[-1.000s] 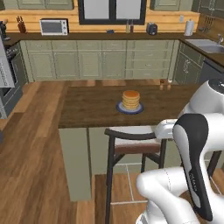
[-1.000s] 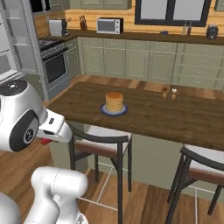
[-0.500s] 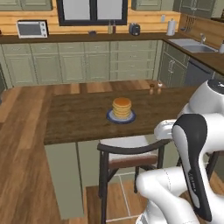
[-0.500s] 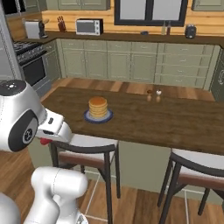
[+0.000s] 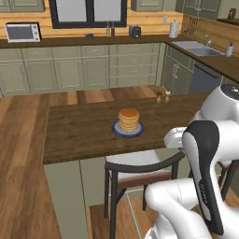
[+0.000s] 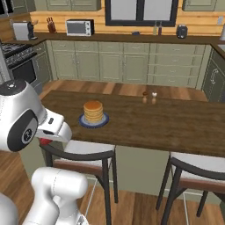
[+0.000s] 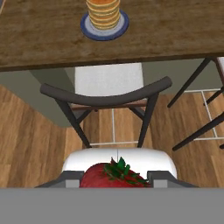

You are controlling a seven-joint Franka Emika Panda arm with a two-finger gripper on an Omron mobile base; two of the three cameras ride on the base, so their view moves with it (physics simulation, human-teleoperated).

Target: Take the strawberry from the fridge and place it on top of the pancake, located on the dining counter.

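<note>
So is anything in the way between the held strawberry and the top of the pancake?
The strawberry sits in the gripper, low and short of the counter. A chair stands below the edge between them. Above the pancake nothing visible blocks the way.

No legible text, label, brand, number or sign is appearing on any surface in these views.
</note>
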